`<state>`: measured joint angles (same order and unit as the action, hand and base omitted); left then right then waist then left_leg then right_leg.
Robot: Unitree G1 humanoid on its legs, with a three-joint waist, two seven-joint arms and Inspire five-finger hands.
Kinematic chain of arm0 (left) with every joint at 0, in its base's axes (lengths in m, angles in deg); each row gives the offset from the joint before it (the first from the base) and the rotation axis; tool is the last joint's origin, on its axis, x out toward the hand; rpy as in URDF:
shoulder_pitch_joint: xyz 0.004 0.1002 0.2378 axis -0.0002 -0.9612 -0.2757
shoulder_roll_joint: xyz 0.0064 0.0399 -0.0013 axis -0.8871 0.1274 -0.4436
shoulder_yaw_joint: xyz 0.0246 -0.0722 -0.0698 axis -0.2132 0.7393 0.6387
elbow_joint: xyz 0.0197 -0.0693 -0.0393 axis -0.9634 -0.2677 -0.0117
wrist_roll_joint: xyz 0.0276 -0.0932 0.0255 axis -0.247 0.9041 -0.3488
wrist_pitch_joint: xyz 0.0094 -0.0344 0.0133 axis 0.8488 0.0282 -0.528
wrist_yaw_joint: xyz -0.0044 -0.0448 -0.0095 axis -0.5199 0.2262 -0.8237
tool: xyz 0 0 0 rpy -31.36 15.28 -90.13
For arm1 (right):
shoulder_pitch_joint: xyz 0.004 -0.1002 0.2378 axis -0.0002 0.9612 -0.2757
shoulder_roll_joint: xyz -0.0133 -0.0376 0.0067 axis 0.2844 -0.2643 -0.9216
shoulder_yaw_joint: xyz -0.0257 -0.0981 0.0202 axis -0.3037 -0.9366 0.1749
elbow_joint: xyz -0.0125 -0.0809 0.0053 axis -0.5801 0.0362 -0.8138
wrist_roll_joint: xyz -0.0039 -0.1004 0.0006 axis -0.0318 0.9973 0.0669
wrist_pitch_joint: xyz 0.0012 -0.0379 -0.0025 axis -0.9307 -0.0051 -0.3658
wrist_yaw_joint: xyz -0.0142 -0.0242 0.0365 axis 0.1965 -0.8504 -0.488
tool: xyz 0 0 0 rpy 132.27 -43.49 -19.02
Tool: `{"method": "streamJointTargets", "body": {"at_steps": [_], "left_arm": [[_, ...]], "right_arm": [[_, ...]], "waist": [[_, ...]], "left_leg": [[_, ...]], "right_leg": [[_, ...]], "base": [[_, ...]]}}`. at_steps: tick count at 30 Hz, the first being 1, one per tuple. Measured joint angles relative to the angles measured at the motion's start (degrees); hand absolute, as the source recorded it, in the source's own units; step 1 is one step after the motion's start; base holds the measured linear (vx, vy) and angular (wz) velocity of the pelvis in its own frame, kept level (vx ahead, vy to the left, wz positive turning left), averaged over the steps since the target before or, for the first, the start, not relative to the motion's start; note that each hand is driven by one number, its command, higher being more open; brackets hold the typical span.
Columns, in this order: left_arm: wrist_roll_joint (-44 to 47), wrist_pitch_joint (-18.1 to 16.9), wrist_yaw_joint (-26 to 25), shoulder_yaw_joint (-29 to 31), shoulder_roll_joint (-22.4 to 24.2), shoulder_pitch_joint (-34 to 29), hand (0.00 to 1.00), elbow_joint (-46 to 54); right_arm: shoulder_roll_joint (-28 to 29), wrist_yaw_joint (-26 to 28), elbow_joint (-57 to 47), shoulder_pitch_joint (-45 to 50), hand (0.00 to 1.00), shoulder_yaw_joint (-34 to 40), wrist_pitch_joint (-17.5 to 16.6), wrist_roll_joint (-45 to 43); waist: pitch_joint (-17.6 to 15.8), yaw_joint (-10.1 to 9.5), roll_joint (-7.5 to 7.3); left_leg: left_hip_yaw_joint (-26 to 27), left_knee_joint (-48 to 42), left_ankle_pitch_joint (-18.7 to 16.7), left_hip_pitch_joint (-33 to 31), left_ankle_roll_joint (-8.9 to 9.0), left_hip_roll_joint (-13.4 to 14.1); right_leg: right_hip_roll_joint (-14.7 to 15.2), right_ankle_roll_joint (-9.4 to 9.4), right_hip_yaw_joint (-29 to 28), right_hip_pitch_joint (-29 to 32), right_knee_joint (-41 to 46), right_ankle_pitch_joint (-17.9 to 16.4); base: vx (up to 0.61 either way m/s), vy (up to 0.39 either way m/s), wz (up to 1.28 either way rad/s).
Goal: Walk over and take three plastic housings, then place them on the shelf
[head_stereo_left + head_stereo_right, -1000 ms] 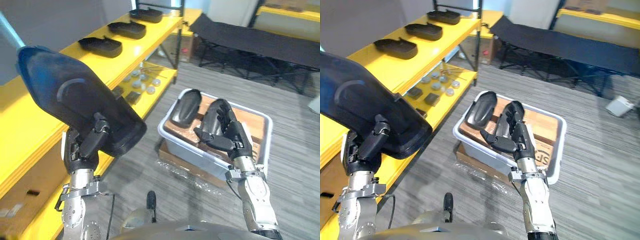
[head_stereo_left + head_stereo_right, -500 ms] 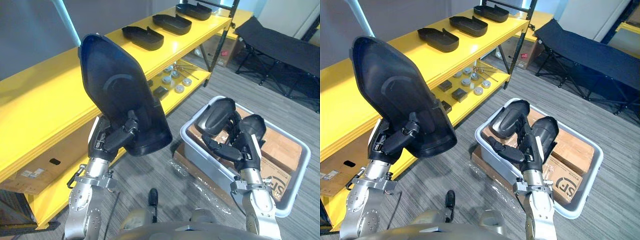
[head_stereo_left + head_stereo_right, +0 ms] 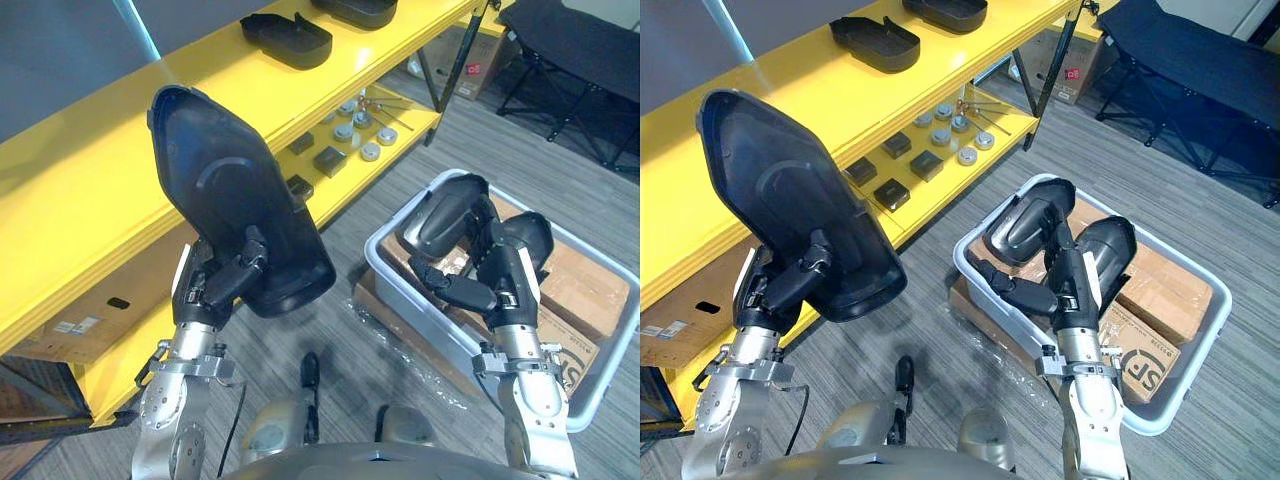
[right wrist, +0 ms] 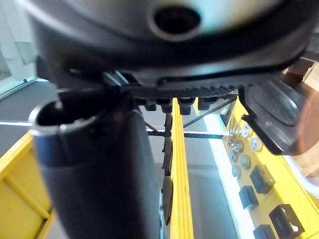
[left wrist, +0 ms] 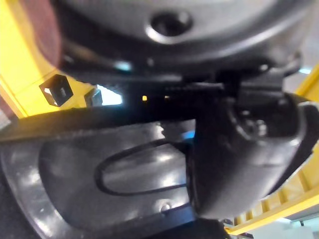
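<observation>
Left hand clamped on upright housing beside shelf. Right hand fingers straight. Low grip: housing may tip or clip the shelf edge.

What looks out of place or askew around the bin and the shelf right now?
Nothing spilled or broken. The two binned housings lie on the boxes in the grey bin, with flat housings on the yellow shelf. The left hand grips a third housing aloft.
</observation>
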<state>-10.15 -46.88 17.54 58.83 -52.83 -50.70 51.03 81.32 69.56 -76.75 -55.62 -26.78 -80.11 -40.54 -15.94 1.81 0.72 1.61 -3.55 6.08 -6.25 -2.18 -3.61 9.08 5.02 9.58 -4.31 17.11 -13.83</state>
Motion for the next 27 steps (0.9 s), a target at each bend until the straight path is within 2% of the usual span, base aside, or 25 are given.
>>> {"method": "streamJointTargets", "body": {"at_steps": [2, 3, 4, 5, 6, 7, 8, 9, 10, 11, 12, 13, 14, 16, 17, 19, 21, 22, 23, 24, 25, 26, 27], "left_arm": [[0.0, 0.0, -0.3, 0.6, 0.9, 0.1, 0.00, 0.0], [0.0, 0.0, -0.3, 0.8, 1.3, 0.2, 0.00, 0.0], [0.0, 0.0, -0.1, 1.2, 1.7, 0.3, 0.00, 0.1], [0.0, 0.0, 0.0, 1.6, 1.9, 0.3, 0.00, 0.1], [-0.2, 0.0, 0.3, 2.4, 1.9, 0.1, 0.00, 0.1], [-0.3, 0.0, 0.4, 3.4, 2.1, 0.2, 0.00, 0.0], [-0.3, 0.0, 0.5, 4.2, 2.5, 0.4, 0.00, 0.0], [-0.3, 0.0, 0.4, 4.9, 2.7, 0.8, 0.00, 0.1], [-0.3, 0.0, 0.5, 5.3, 2.1, 0.9, 0.00, 0.4], [-0.3, 0.0, 0.6, 5.6, 1.7, 0.9, 0.00, 0.4], [-0.2, 0.0, 0.5, 6.2, 1.9, 0.6, 0.00, 0.4], [-0.2, 0.0, 0.4, 6.8, 2.0, 0.5, 0.00, 0.4], [-0.2, 0.0, 0.4, 7.0, 2.0, 0.5, 0.00, 0.4], [-0.2, 0.0, 0.3, 6.4, 2.0, 0.7, 0.00, 0.4], [-0.2, -0.1, 0.3, 6.0, 2.0, 0.7, 0.00, 0.4], [-0.2, -0.1, 0.4, 4.0, 2.0, 0.1, 0.00, 0.4], [-0.3, -0.1, 0.3, 3.0, 2.1, -2.2, 0.00, 1.4], [-0.5, -0.1, 0.1, 2.9, 2.1, -2.9, 0.00, 1.7], [-0.5, -0.1, 0.0, 2.9, 2.2, -3.5, 0.00, 2.1], [-0.5, -0.2, 0.0, 3.0, 2.4, -3.7, 0.00, 2.1], [-0.6, -0.1, -0.2, 3.3, 3.6, -4.1, 0.00, 2.1], [-0.6, -0.1, -0.4, 3.9, 4.4, -4.1, 0.00, 2.1], [-0.6, -0.1, -0.4, 4.0, 4.5, -4.0, 0.00, 2.0]], "right_arm": [[0.9, -0.3, 0.0, -0.2, 1.00, -0.7, -1.1, -0.3], [1.2, -0.6, 0.0, -0.2, 1.00, -1.0, -1.4, -0.2], [1.9, -1.3, 0.1, -0.2, 1.00, -1.2, -1.7, -0.2], [2.2, -1.6, 0.1, -0.2, 1.00, -1.2, -1.8, -0.1], [2.2, -2.4, 0.1, -0.1, 1.00, -1.5, -1.8, 0.3], [2.3, -3.2, 0.2, 0.4, 1.00, -1.8, -1.8, 0.3], [2.0, -3.5, 0.2, 0.3, 1.00, -2.3, -1.9, 0.3], [2.3, -3.8, 0.2, 0.6, 1.00, -2.4, -1.9, 0.4], [3.0, -4.2, 0.6, 0.6, 1.00, -2.4, -1.9, 0.4], [3.6, -4.5, 0.9, 0.6, 1.00, -2.3, -2.0, 0.5], [4.0, -4.7, 1.0, 0.6, 1.00, -2.2, -2.1, 0.5], [4.1, -4.6, 1.0, 0.6, 1.00, -2.1, -2.8, 0.6], [4.2, -4.6, 0.9, 0.6, 1.00, -2.0, -3.2, 0.8], [4.2, -4.3, 0.5, 1.4, 1.00, -0.6, -4.6, 1.5], [4.2, -4.3, 0.0, 2.0, 1.00, -0.1, -4.7, 1.5], [4.1, -4.4, -2.4, 4.6, 1.00, 0.8, -5.8, 1.5], [3.6, -3.5, -5.3, 5.5, 1.00, 0.7, -6.6, 1.4], [2.8, -3.1, -6.5, 5.5, 1.00, 0.6, -7.0, 1.4], [1.4, -2.7, -7.5, 4.6, 1.00, 0.5, -7.6, 1.4], [0.5, -2.4, -7.6, 3.8, 1.00, 0.5, -8.0, 1.3], [-1.4, -2.2, -7.6, 1.9, 1.00, 0.5, -8.1, 1.3], [-2.9, -2.2, -7.5, 0.2, 1.00, 0.6, -8.1, 1.3], [-3.4, -2.3, -7.4, -1.1, 1.00, 0.8, -8.2, 1.3]], "waist": [[-0.4, -0.08, -0.16], [-0.5, -0.02, -0.39], [-0.8, -0.01, -0.72], [-0.7, -0.19, -0.49], [-0.7, -0.44, 0.15], [-0.4, -0.59, 0.26], [-0.3, -0.82, 0.25], [-0.1, -0.58, 0.61], [-0.1, -0.41, 0.29], [0.0, -0.27, 0.15], [0.0, -0.50, 0.14], [-0.1, -0.82, 0.30], [0.0, -0.98, 0.47], [0.6, -1.15, 1.68], [0.7, -0.84, 1.82], [1.1, 0.07, 1.22], [3.1, -0.25, -0.40], [4.5, -0.35, -0.83], [5.6, -0.73, -1.40], [5.8, -1.04, -1.50], [6.5, -1.85, -0.56], [6.7, -1.80, -0.20], [6.7, -1.81, -0.24]], "left_leg": [[0.6, -4.9, -3.3, -2.1, -0.12, -0.4], [1.2, -6.6, -3.9, -2.5, -0.40, -0.5], [2.4, -14.2, -7.4, -5.5, -1.84, 0.1], [2.9, -19.3, -9.8, -6.8, -2.00, 0.6], [3.7, -24.6, -15.0, -7.7, -1.64, 1.1], [3.5, -25.3, -18.4, -7.2, -1.82, 0.8], [3.3, -25.4, -18.8, -7.2, -2.40, 0.3], [1.9, -24.8, -18.9, -7.0, -3.00, -0.2], [1.1, -23.5, -18.5, -6.2, -3.65, -0.7], [0.5, -22.4, -17.9, -5.3, -3.62, -1.0], [-0.3, -20.9, -17.6, -3.4, -4.14, -1.4], [-1.1, -19.4, -17.4, -1.5, -4.22, -2.0], [-1.5, -18.7, -17.4, -0.6, -4.25, -2.1], [-4.6, -15.9, -17.2, 2.7, -4.52, -2.5], [-5.9, -15.5, -17.2, 3.5, -4.54, -2.8], [-8.6, -14.7, -17.1, 7.1, -4.57, -4.7], [-9.2, -13.7, -17.3, 9.8, -4.36, -6.5], [-9.3, -13.6, -17.8, 10.0, -3.51, -6.6], [-9.2, -13.6, -18.6, 10.8, -2.21, -6.7], [-9.2, -14.0, -19.1, 11.1, -1.41, -6.6], [-9.1, -15.2, -20.1, 11.0, 0.23, -5.3], [-8.8, -17.4, -20.8, 10.3, 1.64, -4.5], [-8.4, -19.2, -21.6, 9.1, 1.90, -4.2]], "right_leg": [[0.9, 0.10, 1.3, -0.8, -0.3, -1.2], [1.4, -0.29, 1.6, -0.8, -0.1, -1.9], [1.9, -0.35, 2.6, -1.0, 0.8, -2.9], [1.9, -0.33, 2.8, -1.1, 1.5, -3.6], [1.7, -0.66, 3.4, -2.4, 2.4, -4.9], [1.8, -3.12, 3.2, -3.0, 6.3, -6.0], [2.3, -5.37, 2.3, -0.5, 11.0, -5.0], [2.7, -7.83, 0.2, 5.2, 21.0, -0.4], [2.8, -8.42, -1.5, 8.7, 27.1, 3.6], [2.7, -7.44, -2.6, 10.6, 29.1, 2.7], [2.4, -5.46, -3.2, 11.4, 27.6, 1.1], [1.4, -4.29, -3.6, 11.7, 23.8, 0.2], [0.8, -3.80, -3.8, 11.9, 21.4, -0.1], [-3.5, -3.16, -6.8, 13.9, 13.2, 0.1], [-4.4, -2.78, -7.8, 14.2, 11.9, 0.4], [-5.0, -1.98, -10.0, 14.1, 11.2, 0.9], [-3.9, -1.29, -9.7, 14.1, 9.0, 1.8], [-3.8, -1.23, -9.2, 14.0, 6.7, 3.3], [-3.9, -2.46, -8.0, 12.8, 2.7, 8.5], [-4.0, -2.33, -7.5, 12.0, 1.1, 9.5], [-5.1, -2.71, -6.4, 9.7, -2.1, 10.4], [-5.5, -3.27, -5.7, 7.6, -5.4, 11.3], [-5.4, -3.35, -5.2, 6.6, -6.6, 11.4]], "base": [[0.02, 0.058, 0.19], [-0.03, 0.090, 0.35], [-0.02, 0.079, 0.30], [0.03, 0.126, 0.30], [0.15, 0.150, 0.17], [0.23, 0.171, 0.12], [0.25, 0.202, 0.31], [0.22, 0.169, 0.43], [0.24, 0.172, 0.60], [0.28, 0.117, 0.48], [0.34, 0.125, 0.41], [0.29, 0.100, 0.30], [0.29, 0.091, 0.27], [0.28, 0.067, 0.55], [0.23, 0.025, 0.92], [0.27, -0.022, 1.11], [0.37, -0.069, 0.83], [0.40, -0.100, 0.68], [0.34, -0.093, 0.49], [0.33, -0.105, 0.27], [0.32, -0.096, 0.15], [0.30, -0.078, 0.20], [0.26, -0.041, 0.38]]}}
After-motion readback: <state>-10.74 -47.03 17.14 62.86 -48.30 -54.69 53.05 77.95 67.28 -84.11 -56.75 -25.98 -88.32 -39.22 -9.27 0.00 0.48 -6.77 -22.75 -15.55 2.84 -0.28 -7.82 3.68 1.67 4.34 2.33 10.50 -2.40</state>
